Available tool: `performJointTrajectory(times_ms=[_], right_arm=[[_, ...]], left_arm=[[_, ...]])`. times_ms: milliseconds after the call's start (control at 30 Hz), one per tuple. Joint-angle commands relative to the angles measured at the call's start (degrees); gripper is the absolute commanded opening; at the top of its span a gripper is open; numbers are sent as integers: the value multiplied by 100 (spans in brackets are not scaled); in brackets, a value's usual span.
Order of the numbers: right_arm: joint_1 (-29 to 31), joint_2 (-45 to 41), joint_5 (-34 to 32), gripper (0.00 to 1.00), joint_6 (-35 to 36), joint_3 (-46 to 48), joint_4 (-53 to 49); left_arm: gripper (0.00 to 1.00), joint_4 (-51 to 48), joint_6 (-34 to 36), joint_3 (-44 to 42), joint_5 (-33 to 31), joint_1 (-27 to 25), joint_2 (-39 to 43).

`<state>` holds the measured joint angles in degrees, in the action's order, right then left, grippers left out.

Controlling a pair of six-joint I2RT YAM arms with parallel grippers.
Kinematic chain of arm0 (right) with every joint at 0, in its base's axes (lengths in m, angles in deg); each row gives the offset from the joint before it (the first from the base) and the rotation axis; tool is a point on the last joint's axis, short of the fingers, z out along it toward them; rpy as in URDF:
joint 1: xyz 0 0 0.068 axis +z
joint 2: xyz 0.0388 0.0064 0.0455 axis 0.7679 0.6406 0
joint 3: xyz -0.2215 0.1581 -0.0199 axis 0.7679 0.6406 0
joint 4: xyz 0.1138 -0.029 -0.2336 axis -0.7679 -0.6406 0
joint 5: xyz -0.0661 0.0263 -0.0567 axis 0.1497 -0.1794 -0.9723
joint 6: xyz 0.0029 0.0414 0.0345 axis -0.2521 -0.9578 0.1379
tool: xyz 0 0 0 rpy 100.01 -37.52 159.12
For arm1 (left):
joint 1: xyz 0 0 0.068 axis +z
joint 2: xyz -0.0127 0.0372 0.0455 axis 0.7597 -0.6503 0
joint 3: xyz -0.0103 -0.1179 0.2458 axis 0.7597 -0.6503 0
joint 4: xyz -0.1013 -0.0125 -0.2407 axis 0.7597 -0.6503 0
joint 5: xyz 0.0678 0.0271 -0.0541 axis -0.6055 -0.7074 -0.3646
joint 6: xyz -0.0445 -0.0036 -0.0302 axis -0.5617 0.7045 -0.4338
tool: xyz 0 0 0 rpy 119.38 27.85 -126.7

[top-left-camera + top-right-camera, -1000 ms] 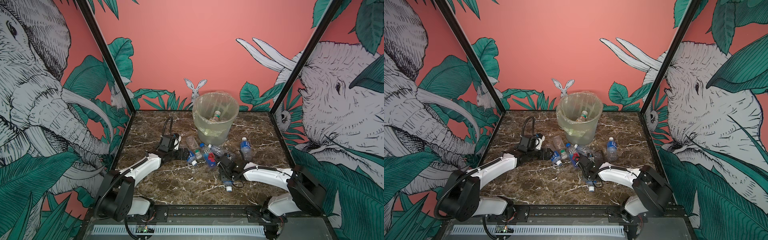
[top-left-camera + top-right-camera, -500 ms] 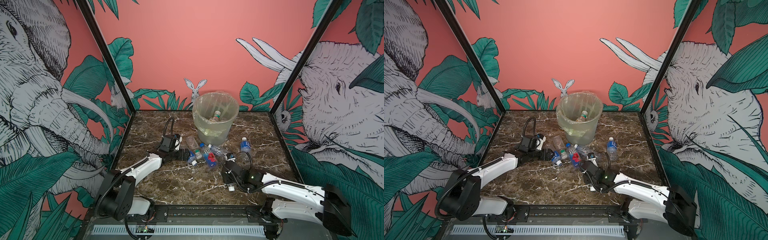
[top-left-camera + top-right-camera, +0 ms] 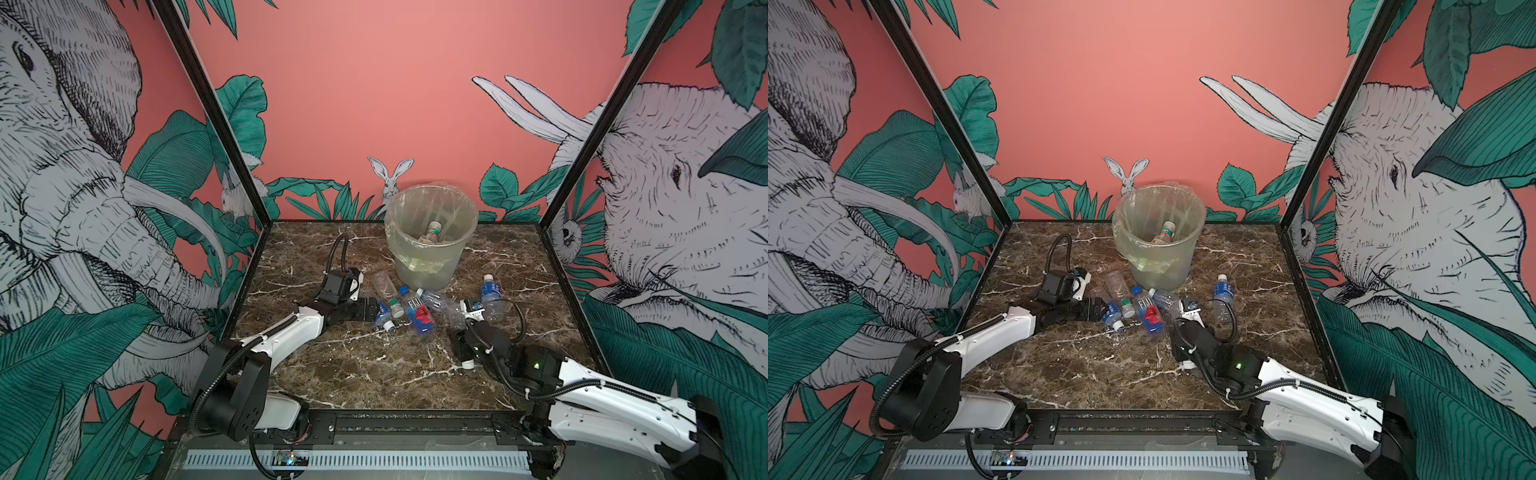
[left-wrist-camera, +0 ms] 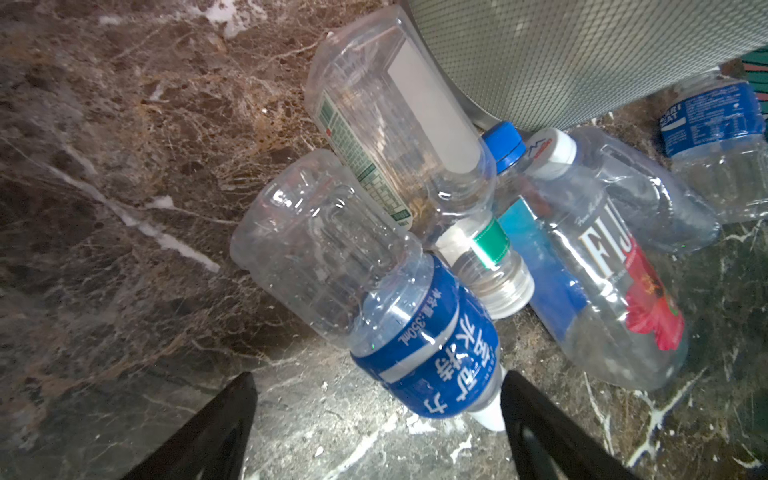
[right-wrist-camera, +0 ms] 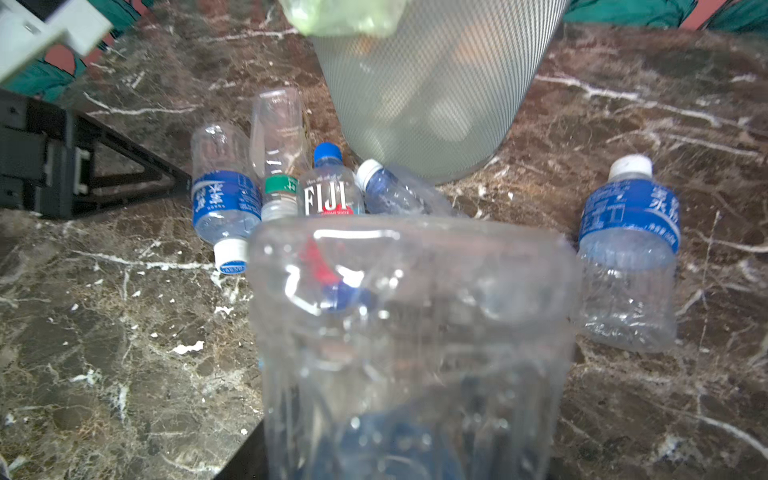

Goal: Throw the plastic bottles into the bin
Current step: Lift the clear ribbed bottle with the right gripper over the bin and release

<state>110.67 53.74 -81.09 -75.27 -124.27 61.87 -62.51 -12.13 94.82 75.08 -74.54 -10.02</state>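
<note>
Currently a clear bottle (image 5: 411,332) sits clamped in the right gripper (image 3: 466,347), over the marble table (image 3: 332,365). Several other bottles (image 3: 417,311) lie clustered just before the bin (image 3: 428,266), which holds more. The left gripper (image 4: 379,376) gapes wide, jaws flanking the cap end of a blue-labelled bottle (image 4: 424,353).

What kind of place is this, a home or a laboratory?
Likely a robot test booth: two arms on a rail, mural walls round a marble table, bottles laid before a bin.

Blurred: clear crumpled plastic bottle (image 5: 411,332), near end cut off. Rim cut off, contents through wall indistinct: round grey-white translucent bin (image 5: 424,104).
</note>
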Motion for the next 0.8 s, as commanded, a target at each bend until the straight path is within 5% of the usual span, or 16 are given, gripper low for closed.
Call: performJointTrajectory(times_ms=[0,300,467,600,700,767], right_arm=[[51,-195,-380,37,424,-369,149],[49,302,-580,37,1462,-2244,-269],[-410,2002,-740,38,2073,-4906,-1269],[-1408,3660,-67,38,2283,-6902,-1641],[-1966,5121,70,81,2308,-8643,-2313],[-2131,5937,-200,98,2188,-10003,-3065]], left_arm=[[92,-74,64,178,-45,-30,2],[92,-33,64,106,-71,-27,48],[93,69,20,-39,-21,-30,102],[92,238,-112,-272,-22,-30,238],[92,286,-207,-425,-36,-30,389],[92,254,-226,-509,-51,-32,533]])
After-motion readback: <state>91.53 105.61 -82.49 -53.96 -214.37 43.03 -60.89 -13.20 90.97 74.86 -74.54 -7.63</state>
